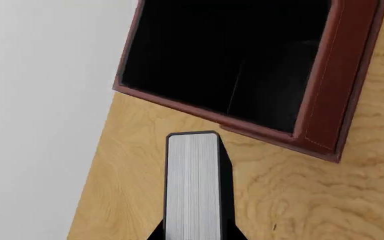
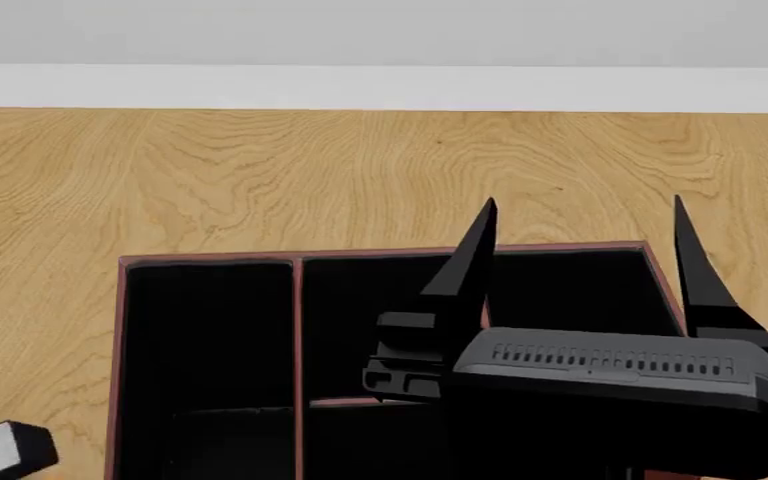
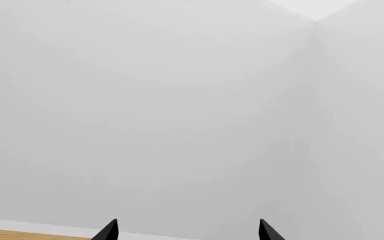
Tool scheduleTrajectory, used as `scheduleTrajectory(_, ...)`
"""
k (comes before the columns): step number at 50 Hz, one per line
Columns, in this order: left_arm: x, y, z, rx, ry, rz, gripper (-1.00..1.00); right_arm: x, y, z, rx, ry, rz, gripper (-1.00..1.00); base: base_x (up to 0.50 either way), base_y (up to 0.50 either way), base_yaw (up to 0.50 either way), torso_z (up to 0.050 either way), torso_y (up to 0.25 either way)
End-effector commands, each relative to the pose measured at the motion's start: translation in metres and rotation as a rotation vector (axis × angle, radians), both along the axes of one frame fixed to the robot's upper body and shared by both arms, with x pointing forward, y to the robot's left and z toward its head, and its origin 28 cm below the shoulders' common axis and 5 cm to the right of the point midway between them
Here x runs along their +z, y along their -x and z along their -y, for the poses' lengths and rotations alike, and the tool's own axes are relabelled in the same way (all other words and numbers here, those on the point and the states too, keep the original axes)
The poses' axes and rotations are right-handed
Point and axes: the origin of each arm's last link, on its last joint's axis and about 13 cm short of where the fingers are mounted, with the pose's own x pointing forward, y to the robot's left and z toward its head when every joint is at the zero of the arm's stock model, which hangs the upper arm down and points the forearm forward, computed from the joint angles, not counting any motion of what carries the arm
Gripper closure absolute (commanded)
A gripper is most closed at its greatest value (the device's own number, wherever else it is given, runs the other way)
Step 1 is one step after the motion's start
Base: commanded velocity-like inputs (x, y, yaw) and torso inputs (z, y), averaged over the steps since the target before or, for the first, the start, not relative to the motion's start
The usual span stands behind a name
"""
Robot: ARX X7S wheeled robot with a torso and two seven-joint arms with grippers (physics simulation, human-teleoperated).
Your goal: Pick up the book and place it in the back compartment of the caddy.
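Left hand [image 1: 193, 236] grips the book [image 1: 192, 185], page edges showing, over the tabletop [image 1: 292, 195] just outside the caddy [image 1: 335, 80] corner, not yet inside. In head view the book [image 2: 4, 450] sits at the caddy's left. Right hand [image 2: 584, 225] spread wide, empty, raised above the caddy [image 2: 297, 300].

A light wood-grain worktop [image 2: 224, 170] running back to a white wall carries the dark maroon caddy [image 2: 120, 340], which sits flat near its front edge.
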Motion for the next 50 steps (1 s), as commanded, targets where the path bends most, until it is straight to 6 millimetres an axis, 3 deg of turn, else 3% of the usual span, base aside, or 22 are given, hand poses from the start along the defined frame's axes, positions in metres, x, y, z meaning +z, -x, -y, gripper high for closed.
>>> scheduleTrajectory(1,0.081,-0.012,0.007,0.088,0.106,0.237,1.00,0.000,0.000,0.000,0.002,-0.004,0.003,-1.00,0.00,0.00,0.00,0.000,0.000)
scheduleTrajectory(8,0.105,-0.023,0.008,0.144,0.209,0.284,1.00,0.000,0.000,0.000,0.005,-0.005,0.004,-1.00,0.00,0.00,0.00,0.000,0.001)
scheduleTrajectory(11,0.116,-0.026,0.007,0.177,0.199,0.378,1.00,-0.001,-0.001,0.000,0.005,-0.005,0.004,-1.00,0.00,0.00,0.00,0.000,0.000)
scheduleTrajectory(15,0.134,-0.031,0.009,0.158,0.175,0.367,1.00,0.000,-0.001,-0.001,0.008,-0.003,0.002,-1.00,0.00,0.00,0.00,0.000,0.003)
scheduleTrajectory(16,0.138,-0.032,0.009,0.217,0.168,0.464,1.00,0.000,-0.001,-0.001,0.009,-0.003,0.002,-1.00,0.00,0.00,0.00,0.000,0.000)
scheduleTrajectory(21,0.147,-0.033,0.015,0.154,0.165,0.416,1.00,0.001,-0.001,-0.001,0.011,-0.002,0.004,-1.00,0.00,0.00,0.00,0.000,0.000)
scheduleTrajectory(32,0.164,-0.047,0.028,0.068,0.164,0.560,1.00,0.002,0.000,-0.002,0.009,-0.002,0.005,-1.00,0.00,0.00,0.00,0.000,0.002)
scheduleTrajectory(50,0.199,-0.062,0.060,0.182,0.147,0.301,1.00,0.003,0.002,0.000,0.002,-0.005,0.010,-1.00,0.00,0.00,0.00,0.000,0.001)
